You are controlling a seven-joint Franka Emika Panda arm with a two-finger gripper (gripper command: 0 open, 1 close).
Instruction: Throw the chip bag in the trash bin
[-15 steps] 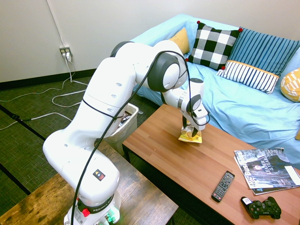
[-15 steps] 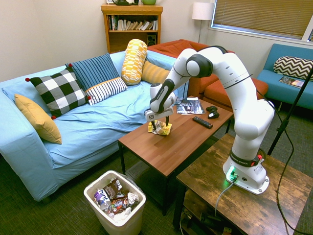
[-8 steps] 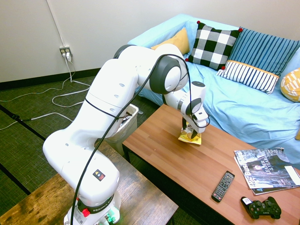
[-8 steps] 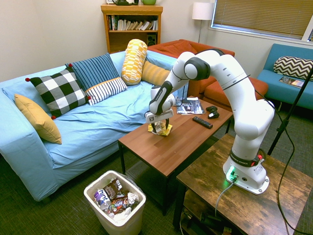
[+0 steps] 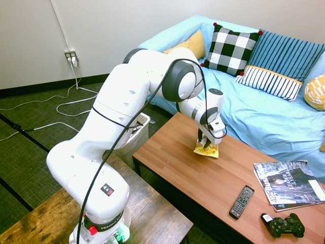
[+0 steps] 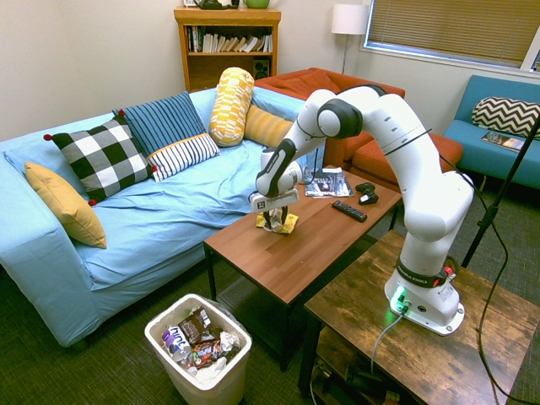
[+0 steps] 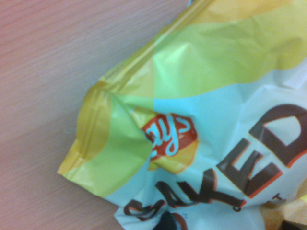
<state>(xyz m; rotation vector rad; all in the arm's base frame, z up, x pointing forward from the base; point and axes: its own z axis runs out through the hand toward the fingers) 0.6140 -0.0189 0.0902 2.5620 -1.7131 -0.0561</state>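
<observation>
At frame centre, the crinkly yellow-and-white chip bag [image 5: 206,149] is straddled by the part-open gripper [image 5: 206,144], no hold evident; light, slippery film is best pinched mid-body.

The wooden coffee table [image 6: 287,253] lies bare around the crinkly yellow-and-white chip bag [image 5: 206,149]. The magazine [image 5: 287,185], black remote [image 5: 241,202] and game controller [image 5: 283,225] crowd its far end, well apart. The white plastic trash bin [image 6: 199,356], part-filled with wrappers, stands open-topped on the floor beside the table.

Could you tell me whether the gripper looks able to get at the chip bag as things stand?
Probably yes: the gripper points down right over the chip bag on the table, nothing between them.
</observation>
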